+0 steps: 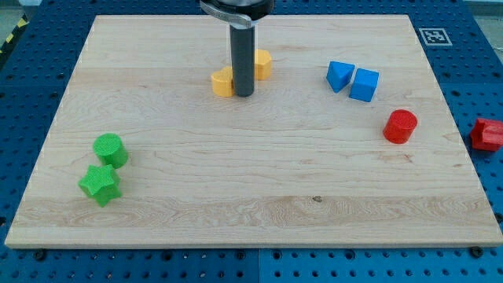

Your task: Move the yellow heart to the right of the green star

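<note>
The yellow heart (pixel 222 82) lies near the view's top centre on the wooden board (pixel 251 181). My tip (pixel 243 94) stands right against its right side, partly hiding it. A second yellow block (pixel 262 64), of unclear shape, sits just behind the rod to the upper right. The green star (pixel 99 185) lies far off at the view's lower left, with a green cylinder (pixel 110 150) just above it and touching or nearly so.
A blue triangular block (pixel 339 75) and a blue cube (pixel 364 85) sit side by side at the upper right. A red cylinder (pixel 400 126) lies below them. Another red block (pixel 487 134) lies off the board at the right edge.
</note>
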